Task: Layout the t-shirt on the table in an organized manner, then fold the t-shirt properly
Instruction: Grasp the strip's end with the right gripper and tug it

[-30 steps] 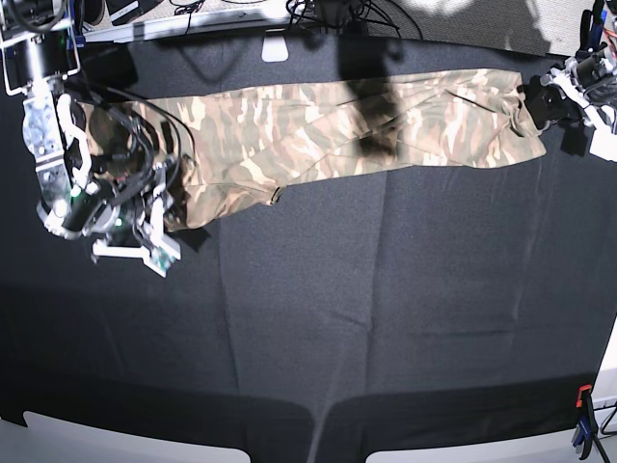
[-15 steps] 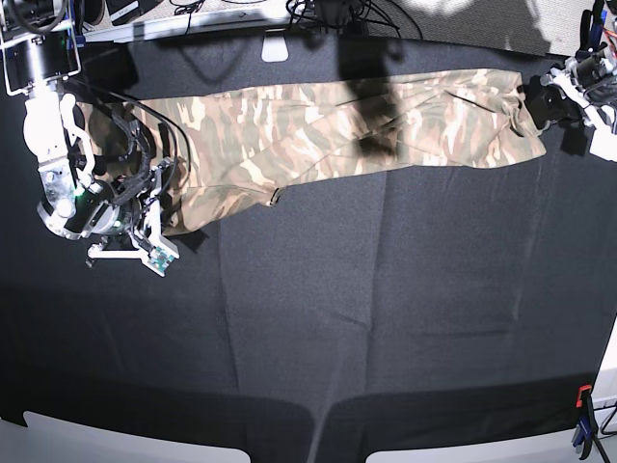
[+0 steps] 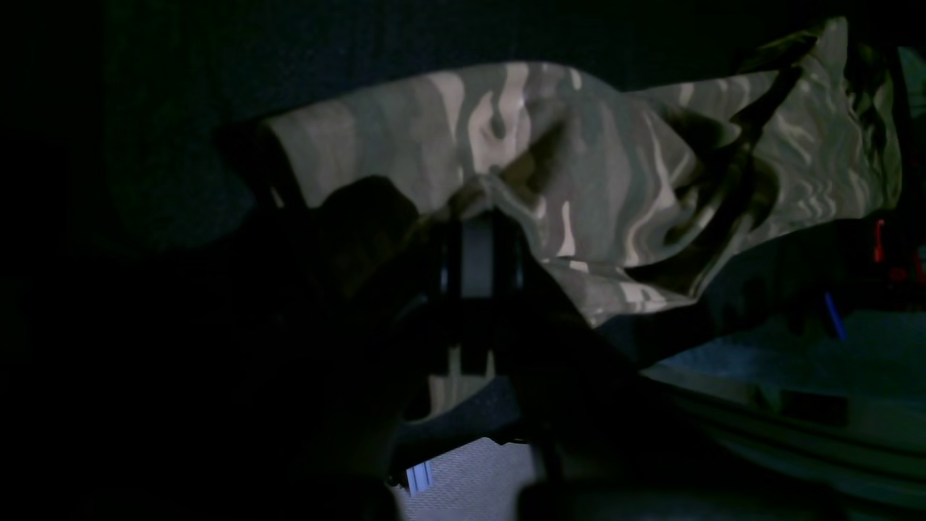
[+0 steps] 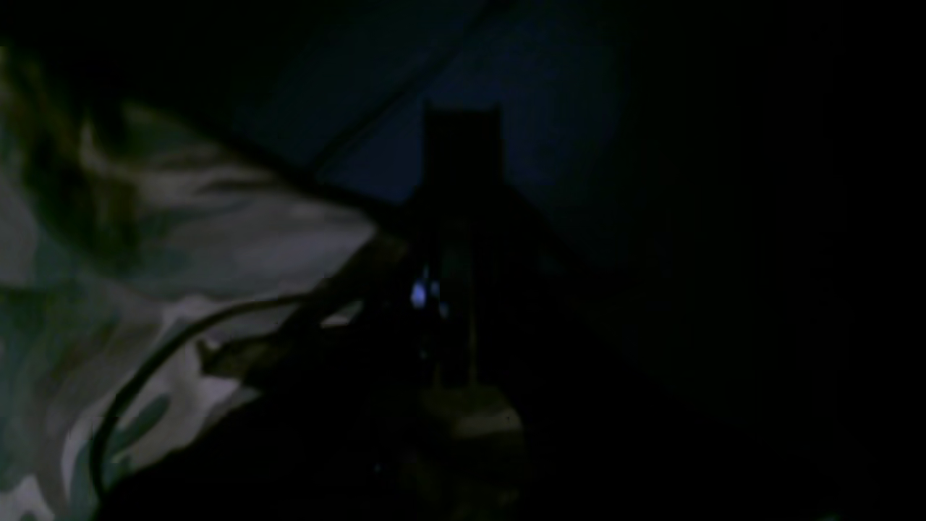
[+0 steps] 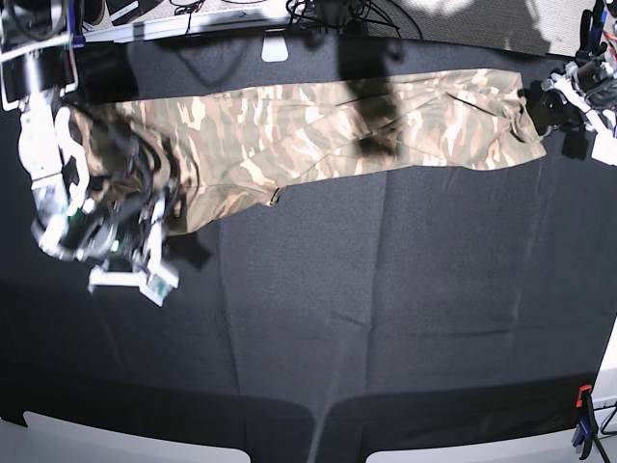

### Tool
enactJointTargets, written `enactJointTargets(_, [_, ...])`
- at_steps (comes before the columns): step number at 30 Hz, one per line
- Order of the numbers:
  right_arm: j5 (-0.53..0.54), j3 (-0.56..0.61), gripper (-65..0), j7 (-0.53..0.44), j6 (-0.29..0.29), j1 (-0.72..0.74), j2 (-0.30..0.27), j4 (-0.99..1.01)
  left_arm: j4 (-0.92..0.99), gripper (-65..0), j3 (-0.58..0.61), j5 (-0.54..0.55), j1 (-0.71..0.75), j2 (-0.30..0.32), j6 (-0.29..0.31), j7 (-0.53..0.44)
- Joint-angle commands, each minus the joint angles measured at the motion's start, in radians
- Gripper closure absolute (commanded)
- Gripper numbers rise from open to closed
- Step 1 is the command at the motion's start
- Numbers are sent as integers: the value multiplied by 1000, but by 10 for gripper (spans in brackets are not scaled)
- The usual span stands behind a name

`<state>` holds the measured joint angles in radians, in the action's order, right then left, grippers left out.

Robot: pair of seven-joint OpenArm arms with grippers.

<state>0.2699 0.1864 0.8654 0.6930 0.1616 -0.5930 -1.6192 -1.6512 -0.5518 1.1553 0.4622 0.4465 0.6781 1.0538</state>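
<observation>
2 closed grippers, left gripper (image 3: 470, 217) and right gripper (image 5: 159, 207); the left one pinches the t-shirt (image 5: 337, 130).

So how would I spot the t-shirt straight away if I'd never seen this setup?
Start from the table, a big black cloth surface filling the base view. Along its far side a long band of fabric stretches between the two arms: that is the t-shirt, the only tan-and-olive camouflage thing there.

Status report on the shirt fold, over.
Left gripper shut on t-shirt end. Right gripper shut at opposite end, grip unclear. Shirt stretched across table. Nothing obstructing.
</observation>
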Motion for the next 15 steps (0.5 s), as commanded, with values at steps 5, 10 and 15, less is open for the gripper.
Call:
enactJointTargets(5, [145, -9, -57, 112, 5, 22, -14, -12, -15, 0, -10, 24, 0, 19, 3, -14])
enactJointTargets(10, [187, -9, -267, 53, 5, 21, -13, 30, -15, 0, -10, 24, 0, 19, 3, -14])
enactJointTargets(15, [177, -9, -266, -5, 5, 21, -12, 138, -15, 0, -10, 24, 1, 19, 3, -14])
